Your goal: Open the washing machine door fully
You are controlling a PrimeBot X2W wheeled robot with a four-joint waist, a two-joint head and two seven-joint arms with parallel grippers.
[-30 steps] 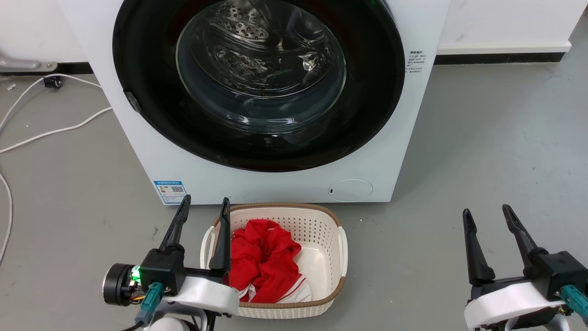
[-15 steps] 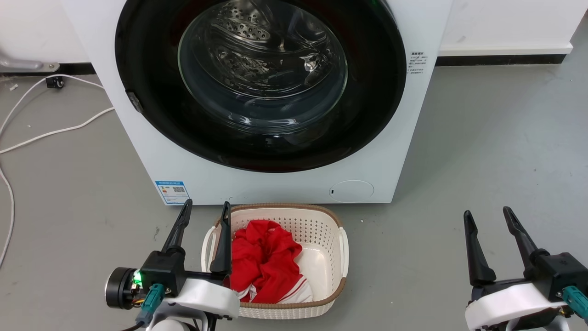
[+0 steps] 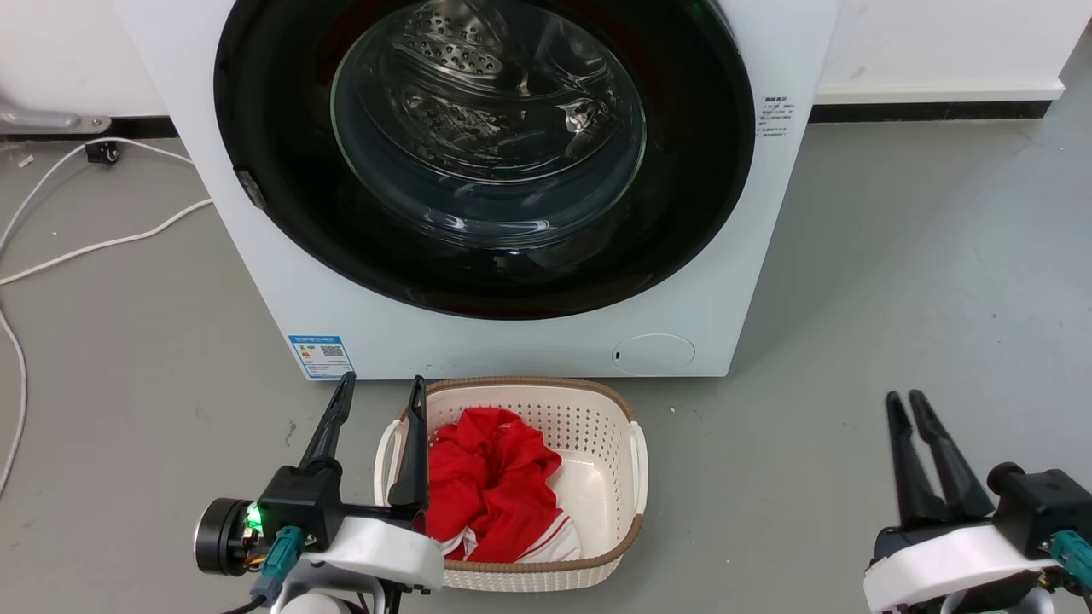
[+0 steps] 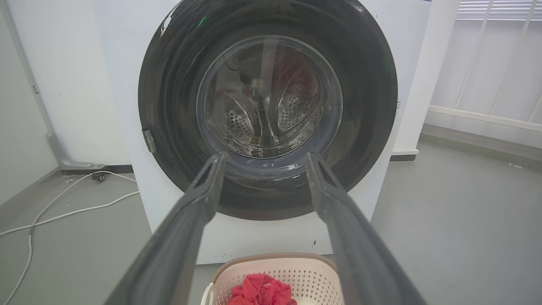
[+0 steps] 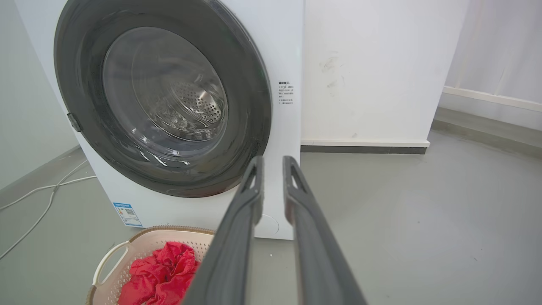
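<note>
- While the washing machine door [image 3: 486,145] sits shut on the washing machine [image 3: 512,350], the approach seems not yet begun.
- Left tool [image 3: 383,379] spread wide, right tool [image 3: 903,396] nearly closed; both empty.
- Next, probably: reach the rim's grey tab [image 3: 248,189].

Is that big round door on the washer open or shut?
Shut: the washing machine door sits flush against the washing machine, with no gap at its rim.
</note>
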